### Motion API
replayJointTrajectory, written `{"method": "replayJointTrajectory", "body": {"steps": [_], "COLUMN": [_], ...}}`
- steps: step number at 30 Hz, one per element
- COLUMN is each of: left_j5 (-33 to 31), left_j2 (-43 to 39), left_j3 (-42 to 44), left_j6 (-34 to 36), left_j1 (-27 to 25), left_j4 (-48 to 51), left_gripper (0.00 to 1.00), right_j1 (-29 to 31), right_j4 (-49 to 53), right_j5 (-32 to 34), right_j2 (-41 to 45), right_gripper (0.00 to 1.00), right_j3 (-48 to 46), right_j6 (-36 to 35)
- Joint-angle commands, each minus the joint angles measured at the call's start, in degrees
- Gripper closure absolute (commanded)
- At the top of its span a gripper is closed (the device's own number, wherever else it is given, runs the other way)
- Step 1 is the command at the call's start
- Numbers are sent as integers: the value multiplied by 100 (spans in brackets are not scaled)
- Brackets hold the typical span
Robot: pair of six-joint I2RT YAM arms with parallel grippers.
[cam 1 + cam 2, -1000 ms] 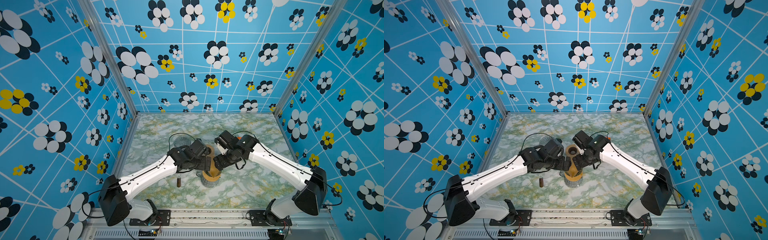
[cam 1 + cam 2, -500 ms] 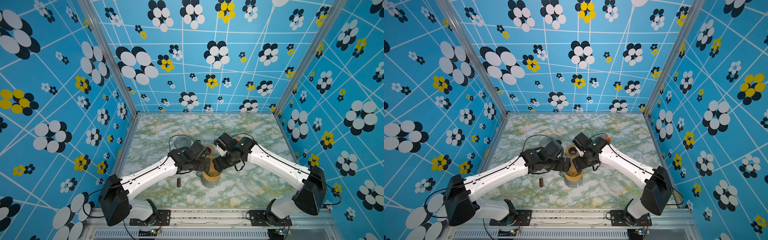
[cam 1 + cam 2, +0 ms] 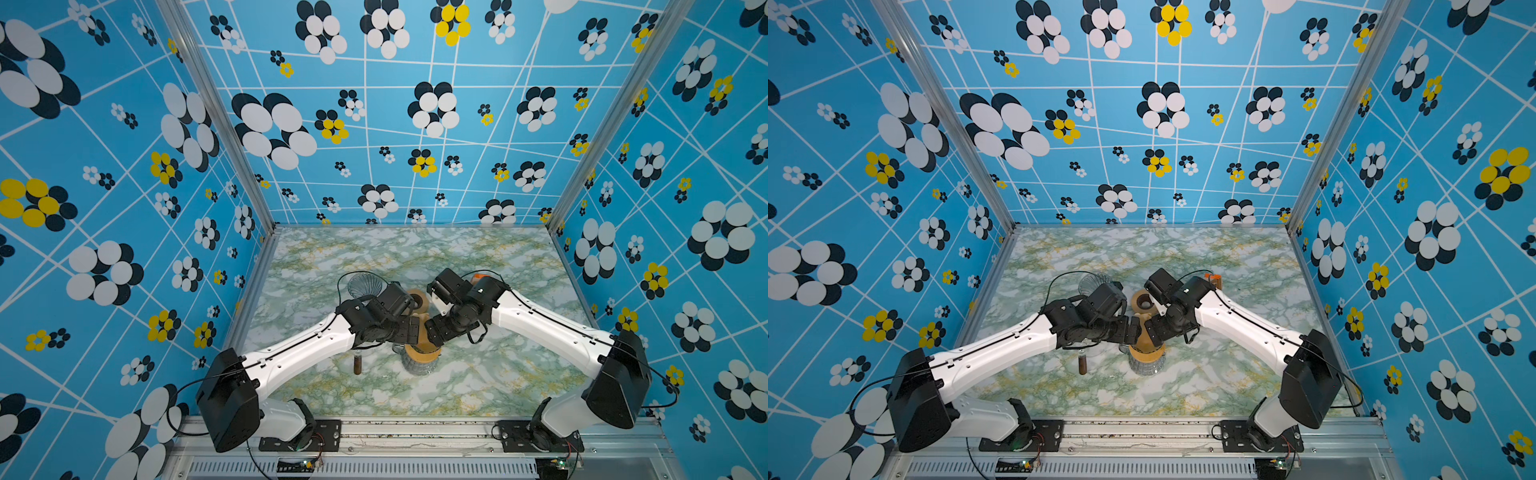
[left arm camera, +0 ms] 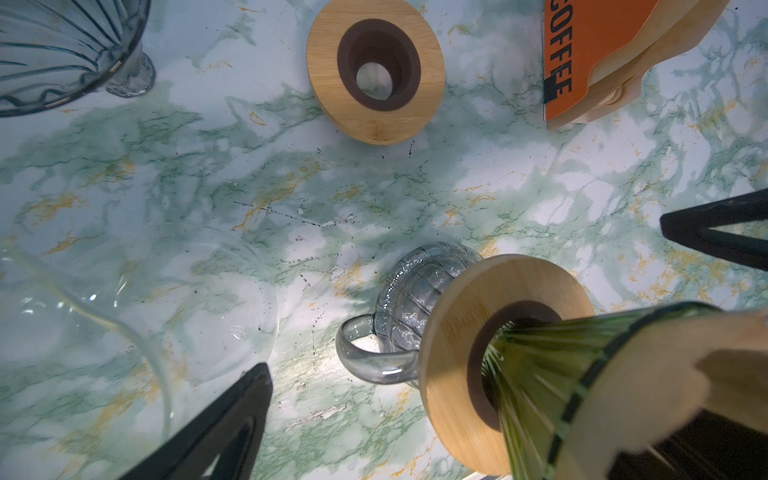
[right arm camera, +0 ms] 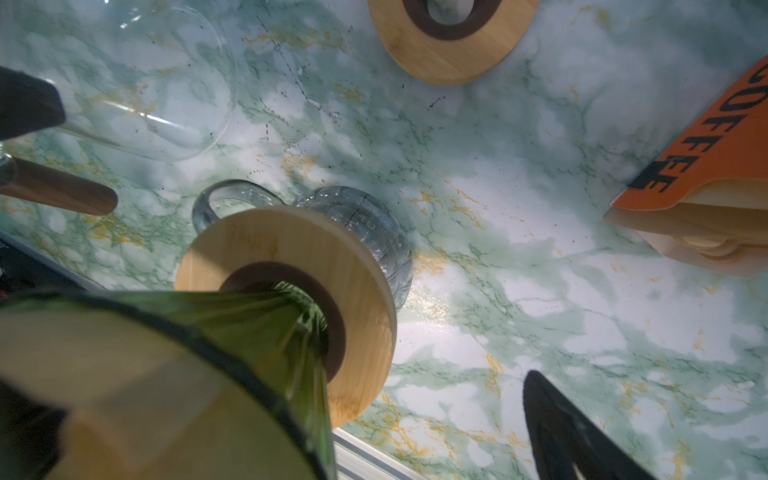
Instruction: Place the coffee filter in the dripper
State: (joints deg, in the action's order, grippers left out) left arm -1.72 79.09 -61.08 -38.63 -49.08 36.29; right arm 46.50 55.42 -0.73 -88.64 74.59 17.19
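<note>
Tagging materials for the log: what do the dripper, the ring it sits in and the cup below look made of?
Dripper: green glass, likely; translucent, glossy, ribbed. Ring: pale wood, matte, visible grain, with a dark brown inner liner of unclear material. Cup: clear glass or plastic, shiny, textured wall.

Blue walls [image 3: 374,124] patterned with white, black and yellow flowers enclosed a green-veined marble tabletop [image 3: 415,249].

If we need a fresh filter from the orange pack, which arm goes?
Right, probably. The orange pack lies on the right arm's side of the dripper, and the right claw is open. The left claw, also open, would have to cross over the dripper.
</note>
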Motion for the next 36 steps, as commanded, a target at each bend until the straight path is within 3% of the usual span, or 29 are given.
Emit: {"method": "replayJointTrajectory", "body": {"steps": [1,12,21,36], "left_j5": [52,248,407,795], "left_j2": [44,8,-85,-416], "left_j3": [132,299,213,235], "left_j6": [-101,-189,-169,-58], "left_j1": [61,170,173,403], "left_j4": [-52,-200,-220,-376], "left_gripper": [1,1,1,1], "right_j1": [51,51,49,-5], "right_j4": [12,443,127,-117], "right_j5": [-24,-18,-260,-50], "right_j2": [-115,-84,110,1], "right_gripper": [11,11,11,11], "right_j3": [-14,337,414,454], "right_j6": [-30,-167,-41,100]}}
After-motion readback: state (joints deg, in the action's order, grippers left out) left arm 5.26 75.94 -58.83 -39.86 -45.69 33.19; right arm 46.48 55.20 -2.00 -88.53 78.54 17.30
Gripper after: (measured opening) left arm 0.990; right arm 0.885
